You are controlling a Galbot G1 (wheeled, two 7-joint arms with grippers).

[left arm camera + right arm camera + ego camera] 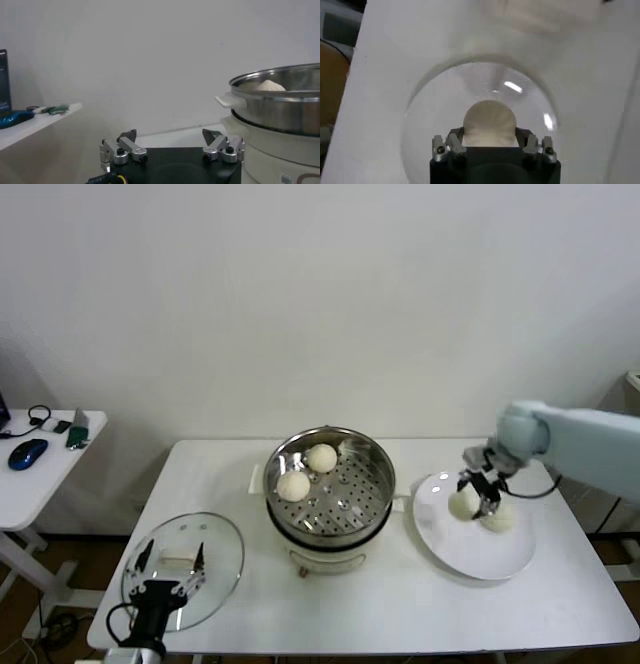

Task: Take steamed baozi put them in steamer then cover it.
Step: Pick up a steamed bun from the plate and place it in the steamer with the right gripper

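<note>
Right gripper [480, 492] stood over the plate [470, 559], right of frame, jaws seemingly clamped on one baozi [462, 504]; another [498, 519] lay just beside. Two buns [293, 485] sat in the steamer [370, 509], centre. Left gripper [170, 562] hung spread over the cover [225, 569], lower left, probably waiting to lift it.

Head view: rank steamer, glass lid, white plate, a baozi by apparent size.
1. steamer, barely ahead
2-3. glass lid and white plate, too alike to rank
4. baozi in steamer, far smaller
</note>
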